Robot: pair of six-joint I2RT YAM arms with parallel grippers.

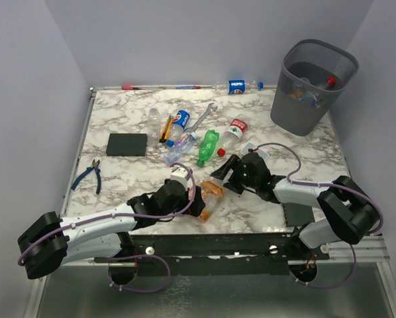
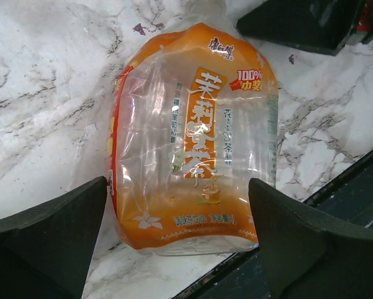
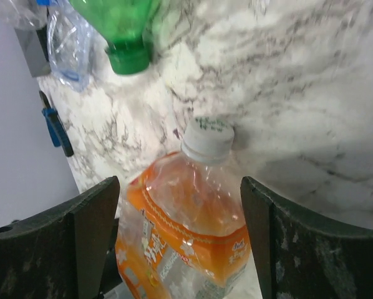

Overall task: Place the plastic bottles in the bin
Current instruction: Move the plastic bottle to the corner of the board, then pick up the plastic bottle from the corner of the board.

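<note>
— Where's the orange bottle?
— Flat by the near edge, inside my left claw, spread wide, long axis straight ahead. My right claw, spread too, hangs at its cap end; left looks nearer

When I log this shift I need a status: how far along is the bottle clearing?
Done: the bin holds a few binned bottles. In hand: the left pincer and right pincer sit open on either side of the orange-label bottle, which is not yet gripped. Left: the green bottle, Pepsi bottle, red-label bottle, far-edge bottle and clear bottles lie on the table.
</note>
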